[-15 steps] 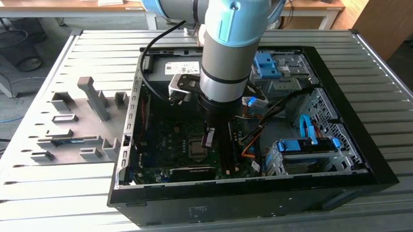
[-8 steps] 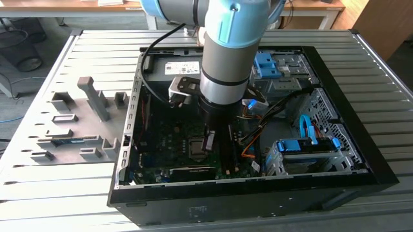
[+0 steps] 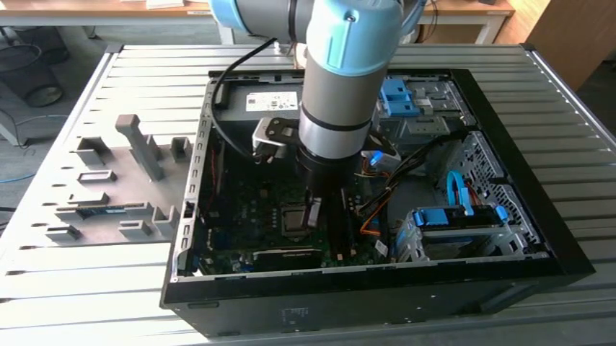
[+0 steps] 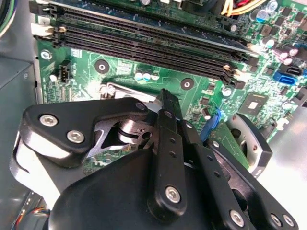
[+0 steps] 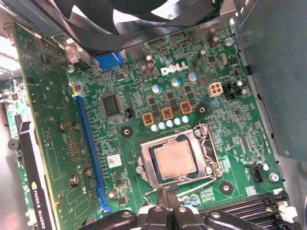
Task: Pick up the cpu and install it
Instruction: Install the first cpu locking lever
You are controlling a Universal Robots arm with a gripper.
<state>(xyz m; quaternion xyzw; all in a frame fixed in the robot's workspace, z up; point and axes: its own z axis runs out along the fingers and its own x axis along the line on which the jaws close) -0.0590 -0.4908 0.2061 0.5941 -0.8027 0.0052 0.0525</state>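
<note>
The hand [image 5: 168,203], at the lower centre of the first wrist view, has its fingertips drawn together on nothing. The cpu [image 5: 175,159] lies flat in its socket frame [image 5: 204,148] just beyond them, at frame centre, seated on the motherboard [image 5: 192,96] with its metal face up.

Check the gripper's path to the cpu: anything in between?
Nothing visible. In the first wrist view the cpu already lies in the socket frame on the motherboard, face bare. The gripper sits just beside the frame, with nothing between them.
</note>
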